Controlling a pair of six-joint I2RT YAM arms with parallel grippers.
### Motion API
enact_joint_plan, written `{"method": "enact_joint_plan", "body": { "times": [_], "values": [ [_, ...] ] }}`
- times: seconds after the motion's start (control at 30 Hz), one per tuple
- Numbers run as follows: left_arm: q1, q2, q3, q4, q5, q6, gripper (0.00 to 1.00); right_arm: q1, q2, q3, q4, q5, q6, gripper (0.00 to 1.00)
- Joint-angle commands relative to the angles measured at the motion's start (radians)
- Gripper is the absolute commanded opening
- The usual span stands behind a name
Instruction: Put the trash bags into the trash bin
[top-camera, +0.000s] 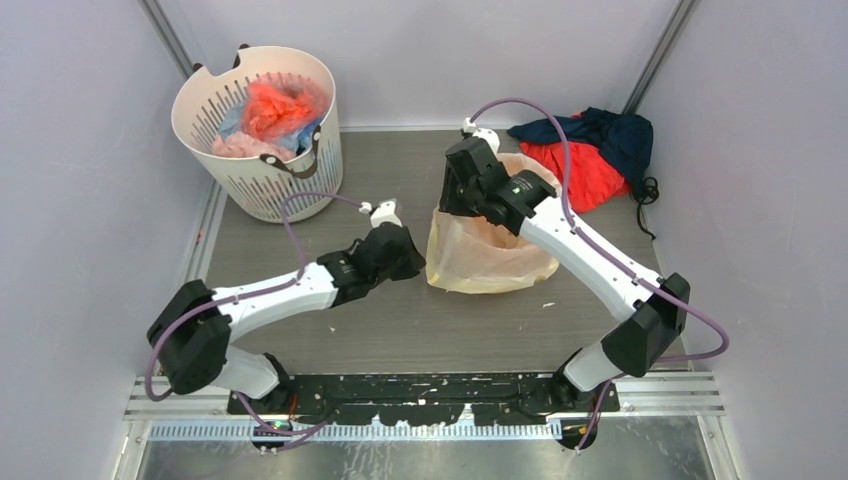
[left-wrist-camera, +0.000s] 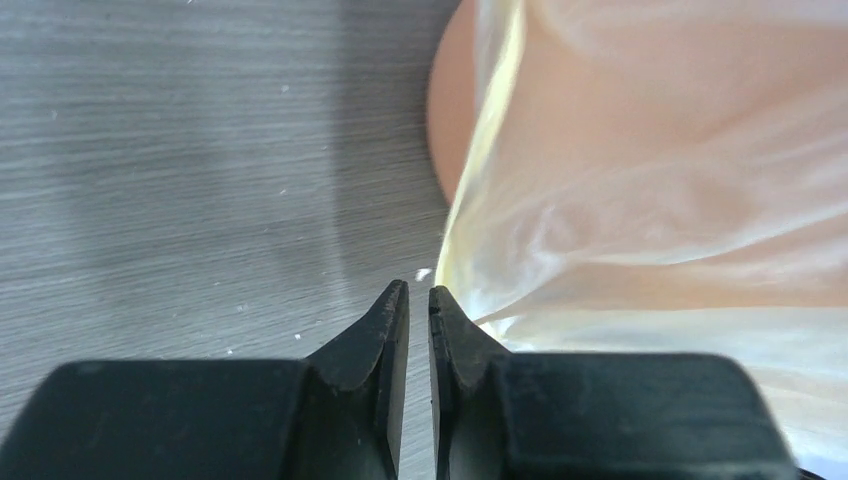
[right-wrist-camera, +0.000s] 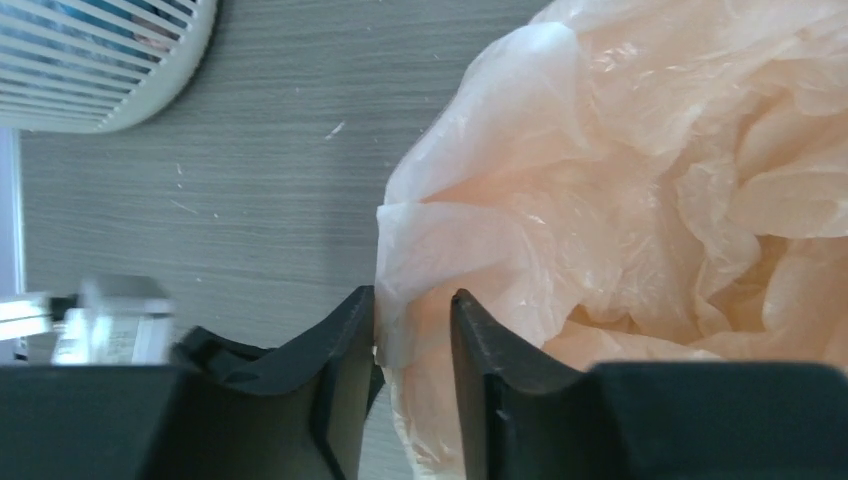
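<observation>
The trash bag (top-camera: 490, 255), a wrinkly pale-yellow film, is draped over and into the orange trash bin, which shows through it at the table's middle. In the left wrist view the bin's smooth orange wall (left-wrist-camera: 448, 120) stands bare beside the film (left-wrist-camera: 640, 200). My left gripper (top-camera: 418, 265) sits low at the bag's left side, its jaws (left-wrist-camera: 419, 290) a narrow slit apart with nothing between them. My right gripper (top-camera: 450, 205) hovers at the bin's upper left rim, jaws (right-wrist-camera: 412, 295) apart, with a loose fold of the bag (right-wrist-camera: 620, 180) lying between the fingers.
A white slotted basket (top-camera: 262, 130) holding red, pink and blue plastic bundles stands at the back left, its wall (right-wrist-camera: 100, 60) also in the right wrist view. A red and navy cloth heap (top-camera: 590, 150) lies at the back right.
</observation>
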Motion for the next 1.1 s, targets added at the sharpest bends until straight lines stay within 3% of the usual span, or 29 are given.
{"method": "enact_joint_plan", "body": {
  "times": [0.0,0.1,0.2,0.27,0.33,0.4,0.53,1.07],
  "values": [
    [0.006,-0.106,0.030,0.085,0.074,0.029,0.15,-0.005,-0.025,0.113,-0.112,-0.001,-0.045,0.46],
    [0.005,-0.134,0.059,0.059,0.106,0.033,0.15,-0.033,-0.064,0.173,-0.172,-0.003,-0.073,0.57],
    [0.006,-0.169,0.063,0.052,0.117,0.027,0.15,-0.096,-0.095,0.190,-0.223,-0.023,-0.104,0.55],
    [0.004,-0.188,0.063,0.055,0.115,0.022,0.15,-0.179,-0.116,0.155,-0.230,-0.076,-0.122,0.44],
    [0.004,-0.190,0.068,0.051,0.111,0.022,0.15,-0.273,-0.129,0.101,-0.218,-0.154,-0.139,0.26],
    [0.004,-0.177,0.066,0.049,0.116,0.016,0.14,-0.335,-0.121,0.055,-0.213,-0.190,-0.164,0.13],
    [-0.006,-0.133,0.032,0.118,0.123,-0.013,0.12,-0.369,-0.054,-0.040,-0.185,-0.228,-0.205,0.01],
    [-0.056,0.176,0.053,0.330,0.089,-0.044,0.04,-0.360,0.107,-0.248,-0.111,-0.211,-0.244,0.01]
  ]
}}
